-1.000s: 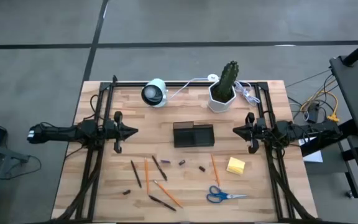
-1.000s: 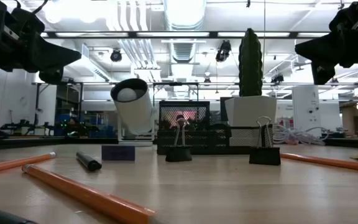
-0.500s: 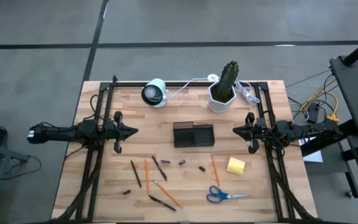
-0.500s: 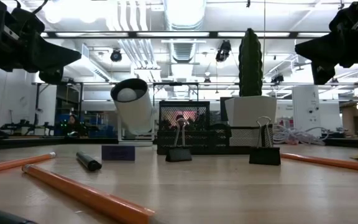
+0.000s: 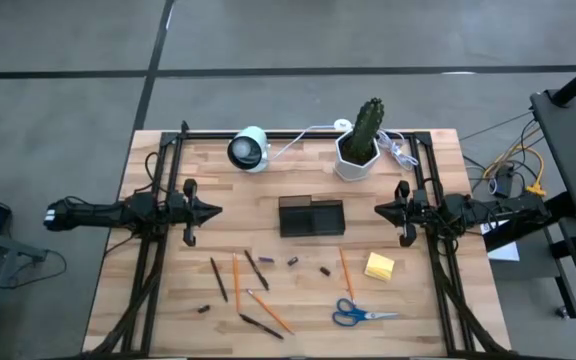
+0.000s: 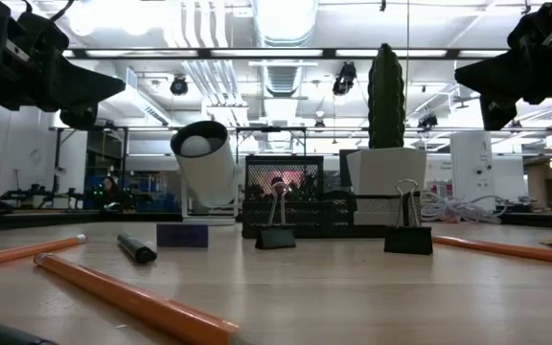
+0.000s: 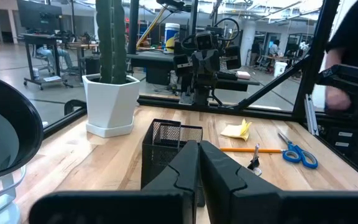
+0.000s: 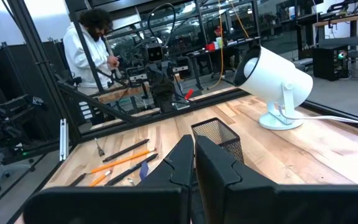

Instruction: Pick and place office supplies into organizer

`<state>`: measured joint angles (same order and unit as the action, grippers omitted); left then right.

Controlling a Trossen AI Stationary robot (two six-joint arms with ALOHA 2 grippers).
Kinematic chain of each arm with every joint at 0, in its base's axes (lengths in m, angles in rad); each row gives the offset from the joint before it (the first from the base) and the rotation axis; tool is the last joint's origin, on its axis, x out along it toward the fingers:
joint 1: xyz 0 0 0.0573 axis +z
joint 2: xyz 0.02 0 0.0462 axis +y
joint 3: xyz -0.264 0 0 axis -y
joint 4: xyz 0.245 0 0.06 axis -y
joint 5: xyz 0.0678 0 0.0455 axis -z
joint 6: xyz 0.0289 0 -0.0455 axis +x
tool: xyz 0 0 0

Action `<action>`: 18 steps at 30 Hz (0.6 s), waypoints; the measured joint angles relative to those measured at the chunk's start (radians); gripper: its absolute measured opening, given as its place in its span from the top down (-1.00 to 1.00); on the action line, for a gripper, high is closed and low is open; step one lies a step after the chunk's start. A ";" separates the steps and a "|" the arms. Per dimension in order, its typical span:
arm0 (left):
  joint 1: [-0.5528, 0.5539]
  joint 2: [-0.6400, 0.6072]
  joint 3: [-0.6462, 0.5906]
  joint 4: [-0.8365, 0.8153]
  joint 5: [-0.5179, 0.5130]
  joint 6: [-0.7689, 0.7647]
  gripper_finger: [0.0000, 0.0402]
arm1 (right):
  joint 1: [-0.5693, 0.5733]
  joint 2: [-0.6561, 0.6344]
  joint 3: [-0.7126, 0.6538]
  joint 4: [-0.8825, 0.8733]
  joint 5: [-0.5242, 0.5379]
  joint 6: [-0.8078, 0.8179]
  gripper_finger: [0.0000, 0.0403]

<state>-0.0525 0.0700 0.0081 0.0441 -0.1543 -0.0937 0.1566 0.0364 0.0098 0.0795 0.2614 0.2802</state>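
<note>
Both arms sit idle above the table, facing each other across the middle. Left gripper (image 5: 214, 211) hovers at the left side, fingers pressed together, holding nothing. Right gripper (image 5: 379, 210) hovers at the right side, fingers also together and empty. The black organizer (image 5: 311, 217) stands between them at table centre, closer to the right gripper.

All supplies lie loose on the wood in front of the organizer: orange pencils (image 5: 236, 282) and black pens (image 5: 256, 269) in a scatter toward the left, binder clips (image 5: 293, 262) near the middle, a yellow sticky-note pad (image 5: 379, 266) to the right, blue-handled scissors (image 5: 363, 314) near the front edge just below the pad.

Behind the organizer: white desk lamp and cactus pot (image 5: 358, 155). A person (image 8: 95, 46) in a white top stands beyond the table in the right wrist view.
</note>
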 joint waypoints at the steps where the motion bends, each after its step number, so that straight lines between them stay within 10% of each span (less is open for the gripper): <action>1: 0.000 0.000 0.000 0.000 0.000 0.000 1.00 | 0.000 0.000 0.000 0.000 0.000 0.000 0.96; 18: 0.000 0.000 0.000 0.000 0.000 0.000 1.00 | 0.000 0.000 0.000 0.000 0.000 0.000 0.96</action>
<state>-0.0525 0.0699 0.0079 0.0439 -0.1543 -0.0934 0.1568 0.0363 0.0098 0.0795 0.2611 0.2804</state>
